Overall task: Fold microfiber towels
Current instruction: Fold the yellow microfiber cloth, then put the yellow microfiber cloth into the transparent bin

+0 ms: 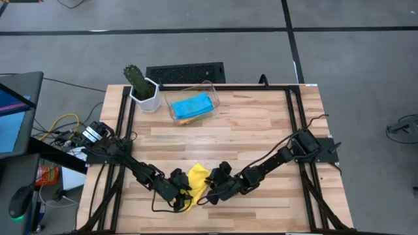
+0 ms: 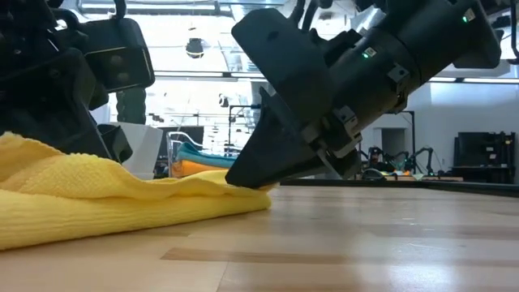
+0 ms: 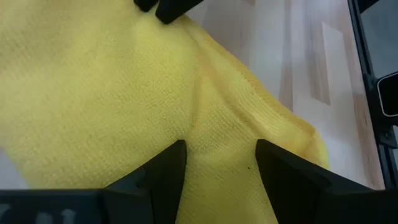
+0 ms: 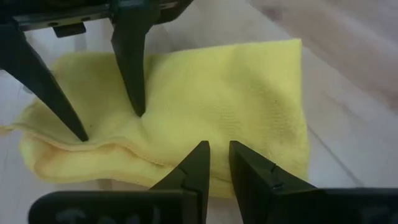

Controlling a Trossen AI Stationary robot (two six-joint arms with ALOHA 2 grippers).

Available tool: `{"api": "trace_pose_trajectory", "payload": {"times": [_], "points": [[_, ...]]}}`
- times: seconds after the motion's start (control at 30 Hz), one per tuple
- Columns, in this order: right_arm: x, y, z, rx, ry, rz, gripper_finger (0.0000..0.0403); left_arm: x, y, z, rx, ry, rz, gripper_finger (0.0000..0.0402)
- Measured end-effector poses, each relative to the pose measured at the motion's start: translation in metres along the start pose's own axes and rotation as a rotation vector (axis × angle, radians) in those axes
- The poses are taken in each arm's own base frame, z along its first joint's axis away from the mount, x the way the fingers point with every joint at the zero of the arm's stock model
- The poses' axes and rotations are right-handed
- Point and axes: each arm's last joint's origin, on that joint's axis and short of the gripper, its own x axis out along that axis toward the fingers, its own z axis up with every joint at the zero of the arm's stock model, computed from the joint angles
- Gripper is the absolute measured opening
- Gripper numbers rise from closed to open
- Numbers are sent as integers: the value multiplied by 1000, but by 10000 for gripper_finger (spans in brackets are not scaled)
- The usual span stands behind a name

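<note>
The yellow towel [image 1: 198,177] lies bunched on the wooden table near its front edge, between my two grippers. My left gripper [image 3: 217,149] stands open on the towel's left part, a ridge of cloth between its fingers. My right gripper [image 4: 219,150] comes in from the towel's right side and is part shut at its edge. The low view shows its tip [image 2: 243,180] at the towel's end [image 2: 255,195]. A light blue towel [image 1: 192,103] and an orange one [image 1: 185,119] lie in the clear bin [image 1: 210,91] at the back. My left gripper sets its two open fingertips [image 4: 140,111] down on the towel's upper face, slanting down from the table's left. A raised fold of cloth [image 3: 217,124] runs between the fingers. The towel stays on the table. My right gripper has its two slightly parted fingertips down on the towel near its edge, slanting down from the table's right. Whether any cloth is between them, one layer or several, I cannot tell. The towel lies slack on the table.
A potted cactus [image 1: 142,88] stands at the table's far left, next to the bin. A black keyboard [image 1: 186,72] lies just behind the far edge. Bare wood [image 1: 261,124] stretches across the table's middle and right.
</note>
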Motion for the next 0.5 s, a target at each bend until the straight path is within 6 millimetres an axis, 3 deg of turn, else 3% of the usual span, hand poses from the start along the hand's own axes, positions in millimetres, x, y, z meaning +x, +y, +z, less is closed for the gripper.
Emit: {"api": "trace_pose_trajectory", "payload": {"times": [0.13,0.27,0.5], "points": [[1,-3,5,32,37,31,86,3,-1,-6,13,8,10,193],[-13,-5,31,104,103,138,101,3,-1,-8,19,15,12,193],[-47,-21,86,-23,123,142,189,3,-1,-8,-16,12,10,193]]}}
